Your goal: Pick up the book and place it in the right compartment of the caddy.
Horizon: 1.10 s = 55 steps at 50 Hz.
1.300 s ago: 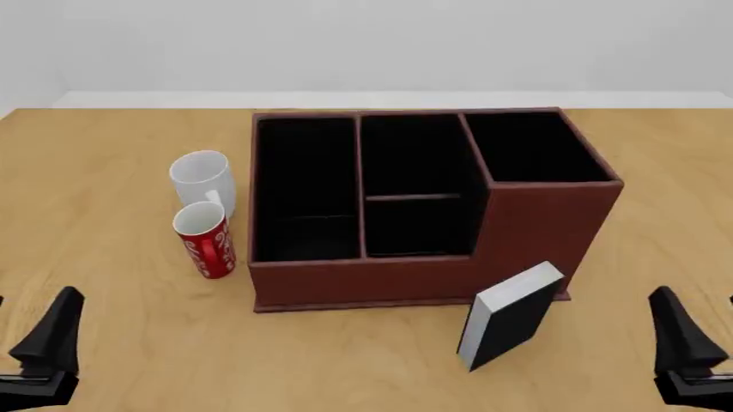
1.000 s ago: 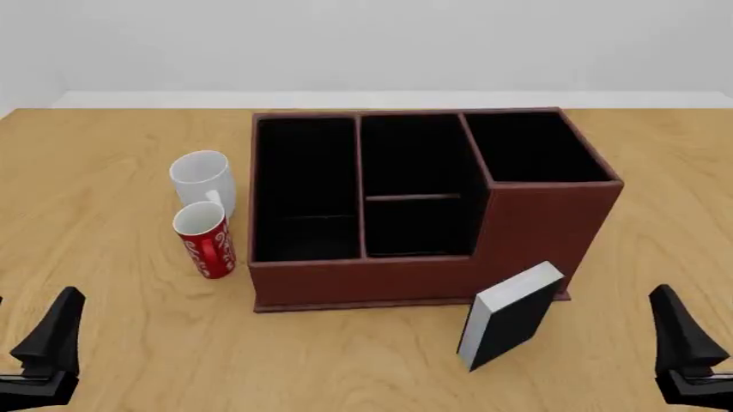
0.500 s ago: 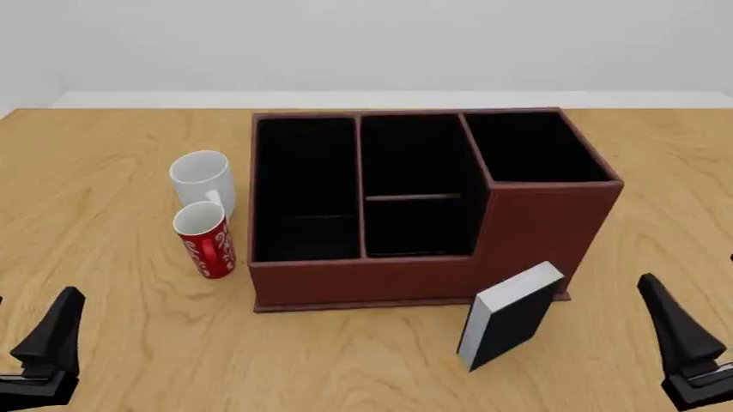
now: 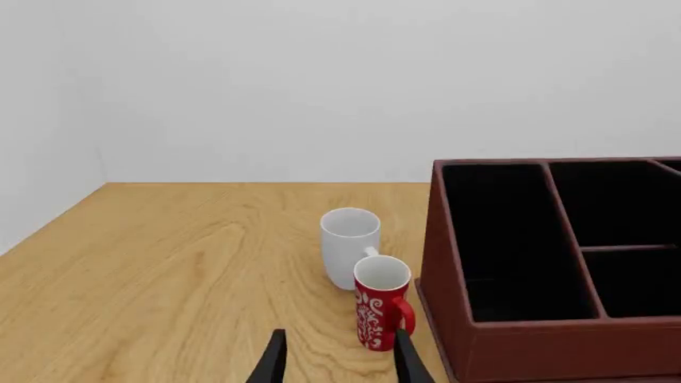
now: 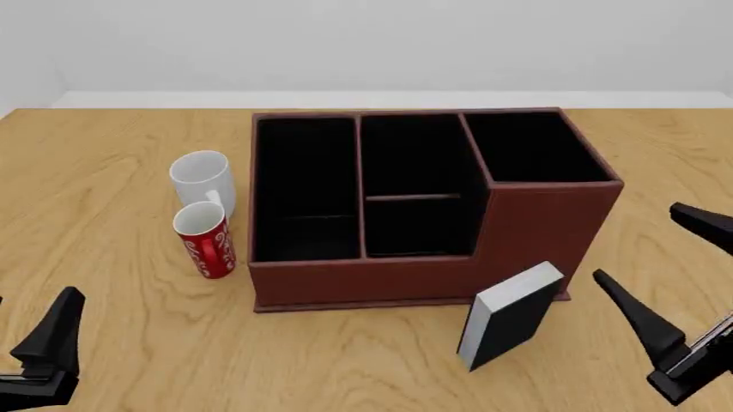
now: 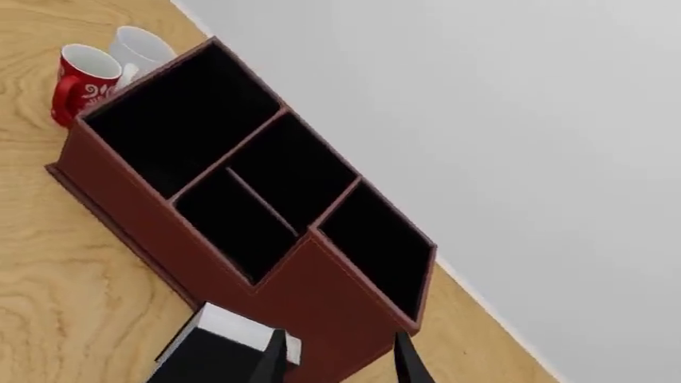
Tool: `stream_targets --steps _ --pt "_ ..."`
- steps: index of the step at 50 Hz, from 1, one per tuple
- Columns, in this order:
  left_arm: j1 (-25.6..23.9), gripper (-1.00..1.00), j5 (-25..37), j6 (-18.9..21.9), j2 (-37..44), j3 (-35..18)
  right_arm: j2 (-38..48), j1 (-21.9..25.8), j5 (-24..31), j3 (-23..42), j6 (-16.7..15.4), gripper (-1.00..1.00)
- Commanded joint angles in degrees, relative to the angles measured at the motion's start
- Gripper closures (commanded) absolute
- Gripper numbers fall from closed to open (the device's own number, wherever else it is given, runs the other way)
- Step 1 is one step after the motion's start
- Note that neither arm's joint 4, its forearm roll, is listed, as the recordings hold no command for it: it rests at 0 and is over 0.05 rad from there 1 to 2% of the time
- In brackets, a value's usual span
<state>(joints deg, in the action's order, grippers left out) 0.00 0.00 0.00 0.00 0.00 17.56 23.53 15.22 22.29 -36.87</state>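
Here, the book [image 5: 511,316] stands tilted on the table [image 5: 115,172] at the caddy's [image 5: 435,257] five o'clock corner, just in front of the tall right compartment [image 5: 533,148] — pale page edge up. The right gripper [image 5: 664,283], jaws spread wide, holds nothing at the book's three o'clock. The left gripper [image 4: 337,363] hovers apart near a red mug [image 5: 205,241] and white mug [image 5: 202,179], jaws open — empty.

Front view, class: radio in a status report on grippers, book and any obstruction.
Left gripper open, idle. Right gripper open, tilted, beside the book, not touching. Book standing tilted on the table by the caddy front wall. Right compartment unobstructed.
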Motion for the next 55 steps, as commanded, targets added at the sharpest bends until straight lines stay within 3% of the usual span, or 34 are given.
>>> stream_targets --steps 1,6,8,11,15,19,23,24,27,39,43,45,47,48,55 --pt "0.00 -1.00 0.00 0.00 0.00 0.00 8.23 5.27 3.90 6.20 -8.80 -1.00" --pt "0.00 -1.00 0.00 0.00 0.00 0.00 11.72 6.83 6.96 9.16 -12.38 -1.00" --pt "0.00 -1.00 0.00 0.00 0.00 0.00 12.43 7.77 8.19 11.05 -11.75 -1.00" --pt "0.00 -1.00 0.00 0.00 0.00 0.00 13.57 9.49 10.21 11.59 -15.01 -1.00" --pt "0.00 -1.00 0.00 0.00 0.00 0.00 15.10 10.82 12.97 13.83 -15.51 -1.00" --pt "0.00 -1.00 0.00 0.00 0.00 0.00 16.99 12.95 17.50 14.97 -18.95 -1.00" --pt "0.00 -1.00 0.00 0.00 0.00 0.00 18.38 14.59 20.10 18.29 -18.29 -1.00" --pt "0.00 -1.00 0.00 0.00 0.00 0.00 20.73 18.44 26.98 22.49 -18.98 -1.00" --pt "0.00 -1.00 0.00 0.00 0.00 0.00 21.89 19.09 29.63 24.51 -19.39 -1.00" --pt "0.00 -1.00 0.00 0.00 0.00 0.00 26.13 19.50 35.03 28.55 -21.97 -1.00" --pt "0.00 -1.00 0.00 0.00 0.00 0.00 27.29 18.75 37.19 28.62 -25.30 -1.00" --pt "0.00 -1.00 0.00 0.00 0.00 0.00 28.60 19.56 38.82 30.84 -23.93 -1.00" --pt "0.00 -1.00 0.00 0.00 0.00 0.00 29.24 18.57 39.08 30.99 -25.28 -1.00" --pt "0.00 -1.00 0.00 0.00 0.00 0.00 30.31 19.20 40.24 32.15 -23.78 -1.00" --pt "0.00 -1.00 0.00 0.00 0.00 0.00 32.51 19.23 42.91 33.58 -23.59 -1.00"
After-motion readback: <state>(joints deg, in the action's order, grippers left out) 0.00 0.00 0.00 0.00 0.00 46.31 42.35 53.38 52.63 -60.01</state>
